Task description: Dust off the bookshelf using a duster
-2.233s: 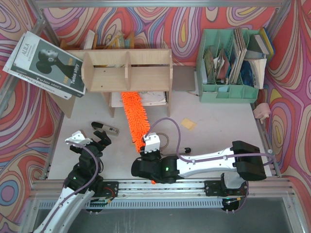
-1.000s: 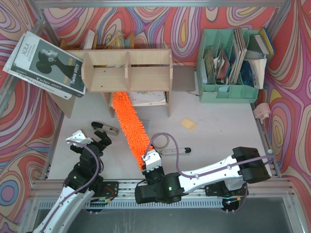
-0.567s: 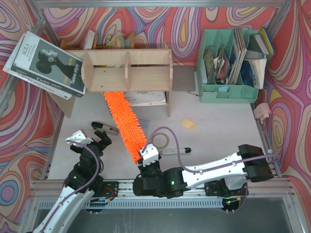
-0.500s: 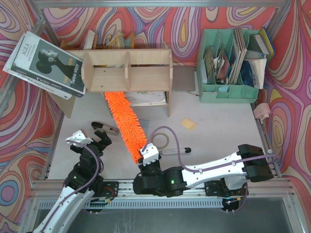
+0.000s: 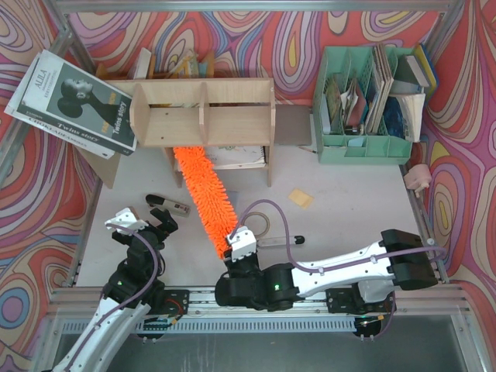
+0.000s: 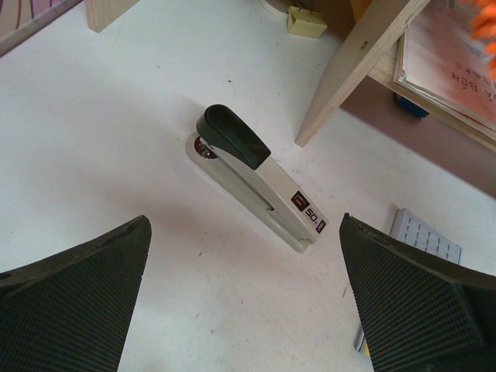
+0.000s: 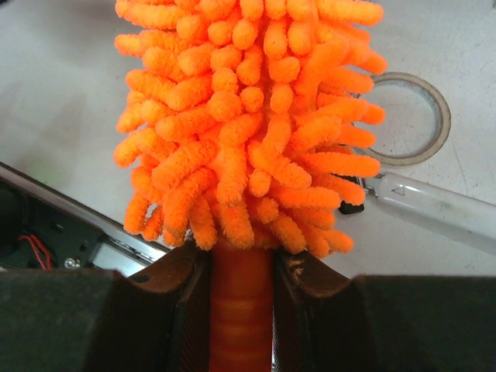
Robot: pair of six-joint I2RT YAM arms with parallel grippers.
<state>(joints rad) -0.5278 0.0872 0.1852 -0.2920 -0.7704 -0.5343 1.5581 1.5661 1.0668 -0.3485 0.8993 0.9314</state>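
Firmly, right fingers (image 7: 180, 304) pinch the duster (image 7: 248, 139) handle; left fingers (image 6: 70, 302) gape wide.

Both arms have black joints and white link shells. A lilac cable (image 5: 271, 208) loops along the right arm (image 5: 341, 267); the left arm (image 5: 130, 280) carries one too. Black finger pads (image 6: 70, 310) look finely cross-hatched.

White desk (image 5: 349, 225), evenly lit. Swirly red-orange-purple patterned walls (image 5: 310, 31) at back and both sides. Aluminium frame bar (image 5: 232, 6) along top, metal rail (image 5: 198, 294) at near edge.
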